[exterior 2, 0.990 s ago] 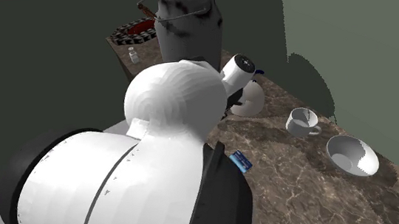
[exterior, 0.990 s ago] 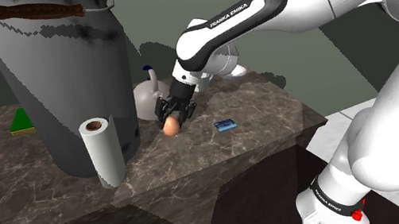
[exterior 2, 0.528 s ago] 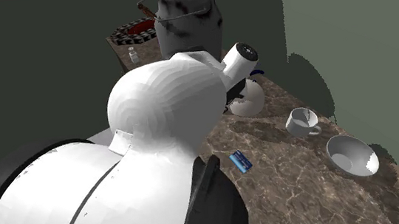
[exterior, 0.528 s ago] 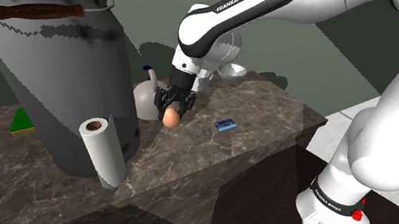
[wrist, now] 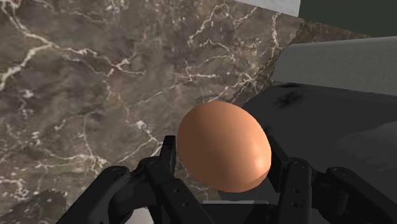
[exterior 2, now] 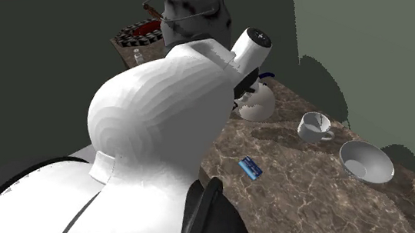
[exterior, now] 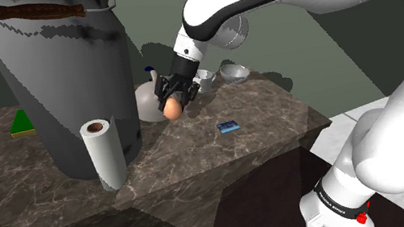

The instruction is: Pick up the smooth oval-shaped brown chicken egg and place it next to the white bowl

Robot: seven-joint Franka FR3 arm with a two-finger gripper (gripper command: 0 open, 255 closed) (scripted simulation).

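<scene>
Black tool [exterior: 173,102] is clamping the smooth oval brown egg [exterior: 171,109] above the marbled brown desk [exterior: 266,120].
It is hanging clear, likely for carrying to the white round bowl [exterior 2: 366,161], well apart.

in the shoulder view the can [exterior: 65,79] stands toward the countertop's [exterior: 273,111] left end; a paper roll [exterior: 103,153] stands just before it, near the front edge; a wedge [exterior: 23,123] lies behind, left of the can; the teapot [exterior: 149,104] sits right of the can, and the egg [exterior: 172,108] hangs just before it, clasped in the gripper [exterior: 173,104] above the surface; a card [exterior: 229,126] lies right of the egg; the bowl [exterior: 234,72] sits by the back edge; in the second exterior view a cup [exterior 2: 315,127] stands between teapot and bowl; a crate [exterior 2: 139,34] sits at the far corner beside the can, a small bottle [exterior 2: 138,58] just before it
</scene>
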